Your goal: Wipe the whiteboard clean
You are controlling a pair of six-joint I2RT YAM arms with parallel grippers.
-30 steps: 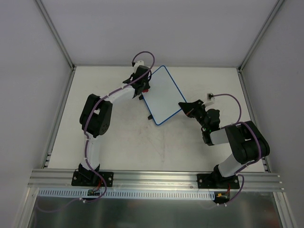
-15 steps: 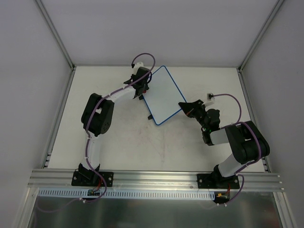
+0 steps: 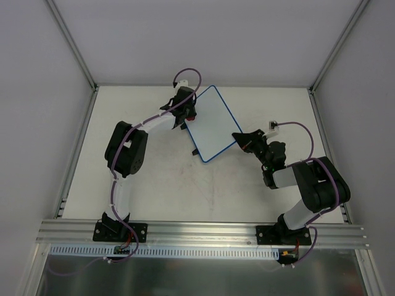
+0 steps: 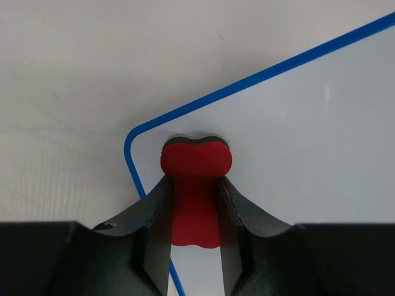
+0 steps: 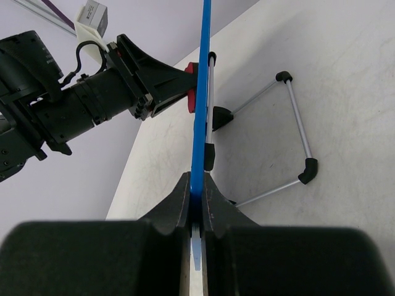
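Tabletop (image 3: pixel 154 185) whiteboard (image 3: pixel 213 126) tilted: right end effector (image 5: pixel 196 196) clamps it, left end effector (image 4: pixel 194 194) grips eraser (image 4: pixel 196 161)

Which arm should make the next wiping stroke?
Left: the left gripper holds the red eraser against the whiteboard near its corner; the right gripper is clamped on the board's edge, likely steadying it.

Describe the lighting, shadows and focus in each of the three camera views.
Top view: soft, even light, the whiteboard sharp, hardly any shadow. Left wrist view: the red eraser is crisp, the left gripper dark and soft-edged near the lens. Right wrist view: the right gripper is a blurred black mass at the bottom.
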